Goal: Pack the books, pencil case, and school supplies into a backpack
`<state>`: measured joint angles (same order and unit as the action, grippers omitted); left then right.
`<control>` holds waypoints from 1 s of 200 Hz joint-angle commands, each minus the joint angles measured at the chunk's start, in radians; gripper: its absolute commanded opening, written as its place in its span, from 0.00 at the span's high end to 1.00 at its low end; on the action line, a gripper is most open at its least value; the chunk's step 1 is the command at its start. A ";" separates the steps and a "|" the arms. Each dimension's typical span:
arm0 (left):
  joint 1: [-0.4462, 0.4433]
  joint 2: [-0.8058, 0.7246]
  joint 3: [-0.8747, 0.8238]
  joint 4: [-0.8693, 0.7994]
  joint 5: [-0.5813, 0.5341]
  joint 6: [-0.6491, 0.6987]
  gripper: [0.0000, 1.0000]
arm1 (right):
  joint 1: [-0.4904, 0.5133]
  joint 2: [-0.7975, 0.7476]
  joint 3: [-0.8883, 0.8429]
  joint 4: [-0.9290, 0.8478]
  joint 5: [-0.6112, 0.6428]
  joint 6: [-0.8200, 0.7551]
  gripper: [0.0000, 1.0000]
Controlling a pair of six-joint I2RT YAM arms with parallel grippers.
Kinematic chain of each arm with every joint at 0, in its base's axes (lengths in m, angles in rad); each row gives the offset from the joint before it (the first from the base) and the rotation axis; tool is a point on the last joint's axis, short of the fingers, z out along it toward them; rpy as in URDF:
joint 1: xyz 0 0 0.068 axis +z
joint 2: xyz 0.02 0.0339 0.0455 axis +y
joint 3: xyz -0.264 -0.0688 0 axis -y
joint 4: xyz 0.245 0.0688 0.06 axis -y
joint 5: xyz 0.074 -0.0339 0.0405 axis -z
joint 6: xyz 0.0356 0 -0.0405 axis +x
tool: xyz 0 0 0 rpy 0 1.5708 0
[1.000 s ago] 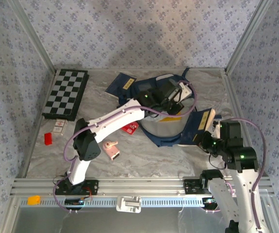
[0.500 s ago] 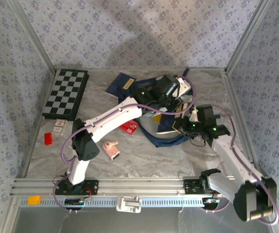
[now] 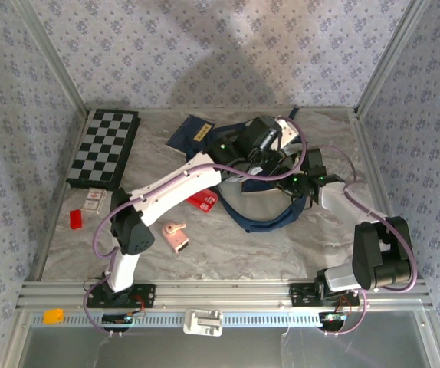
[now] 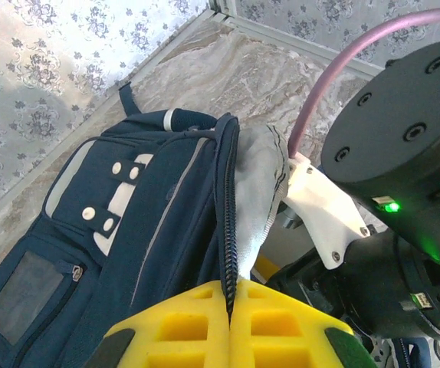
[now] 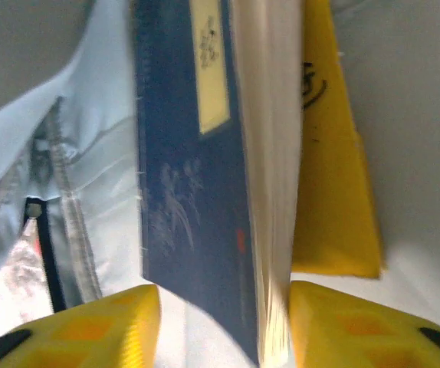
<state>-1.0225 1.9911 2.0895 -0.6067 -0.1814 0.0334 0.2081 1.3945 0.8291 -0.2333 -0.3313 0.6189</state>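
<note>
The backpack (image 3: 260, 221) lies in the middle of the desk (image 3: 228, 261). The left claw (image 4: 231, 326) is pressed together on its zipper edge. The right claw (image 5: 224, 330) stands spread against the pale lining, with a navy book (image 5: 189, 192) upright between its fingers and a yellow book (image 5: 331, 192) just beside it.

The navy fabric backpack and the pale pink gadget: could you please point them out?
Navy fabric backpack (image 4: 159, 230), left wrist view, front panel.
Pale pink gadget (image 3: 177, 238), top external view, its body.
</note>
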 commanded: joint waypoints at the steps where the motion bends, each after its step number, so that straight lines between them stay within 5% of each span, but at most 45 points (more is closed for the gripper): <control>1: 0.001 -0.089 -0.003 0.087 -0.007 -0.012 1.00 | 0.022 -0.084 0.000 -0.097 0.120 -0.045 0.47; 10: 0.002 -0.089 -0.006 0.087 -0.006 -0.014 1.00 | 0.035 -0.122 -0.033 -0.102 0.149 -0.026 0.48; 64: 0.006 -0.087 -0.025 0.089 0.011 -0.039 1.00 | 0.129 -0.084 -0.111 0.018 0.181 0.039 0.83; 93: 0.022 -0.092 -0.040 0.072 0.046 -0.105 1.00 | 0.161 -0.234 -0.088 -0.099 0.321 0.049 0.81; 155: 0.055 -0.187 -0.132 0.100 0.207 -0.274 0.56 | 0.200 -0.669 -0.023 -0.576 0.572 0.155 0.81; 200: 0.197 -0.396 -0.381 0.107 0.185 -0.417 0.47 | 0.256 -0.494 0.075 -0.481 0.381 0.050 0.73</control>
<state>-0.9218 1.7039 1.8069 -0.5148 0.0040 -0.2752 0.4198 0.7475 0.8555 -0.7341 0.1474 0.7219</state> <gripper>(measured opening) 0.523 0.249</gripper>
